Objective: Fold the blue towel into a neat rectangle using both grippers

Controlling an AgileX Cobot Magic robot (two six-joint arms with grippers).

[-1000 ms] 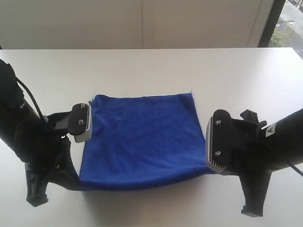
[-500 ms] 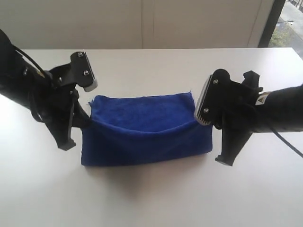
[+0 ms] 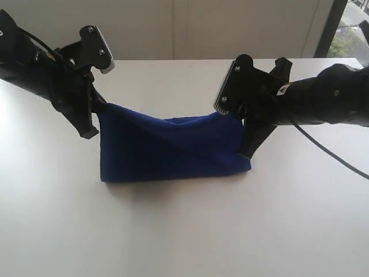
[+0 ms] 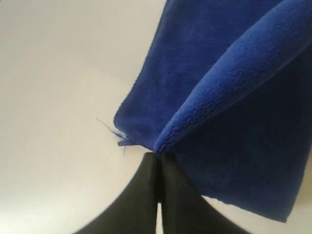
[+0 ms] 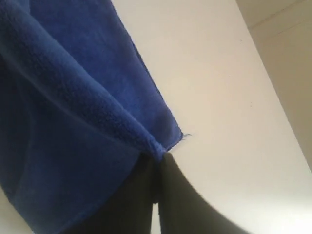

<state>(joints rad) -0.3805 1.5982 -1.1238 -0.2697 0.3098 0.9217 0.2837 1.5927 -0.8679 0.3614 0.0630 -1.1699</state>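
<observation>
Tabletop [image 3: 173, 231], plain white, fills the foreground of the exterior view. Just beyond it the blue towel [image 3: 167, 150] rests its lower folded edge on the surface. The near half of the cloth rises from there as a single sheet hanging slack between the two arms, and its top edge sags in the middle. At the upper left corner the left gripper [image 3: 97, 111] has its black fingers [image 4: 141, 195] pressed together on the towel's [image 4: 219, 97] corner. That arm's wrist view shows a rolled hem pinched at the very tips and a few loose threads sticking out beside them. At the upper right corner the right gripper [image 3: 241, 120] holds the cloth the same way. In its own wrist view the fingers [image 5: 180, 195] are squeezed shut on a thin edge of the towel [image 5: 63, 122], with the table pale below. Both corners are lifted clear of the table, the left one a little higher than the right. Behind the arms the tabletop runs on to a light wall [image 3: 173, 29], and a window [image 3: 351, 29] shows at the far right.
</observation>
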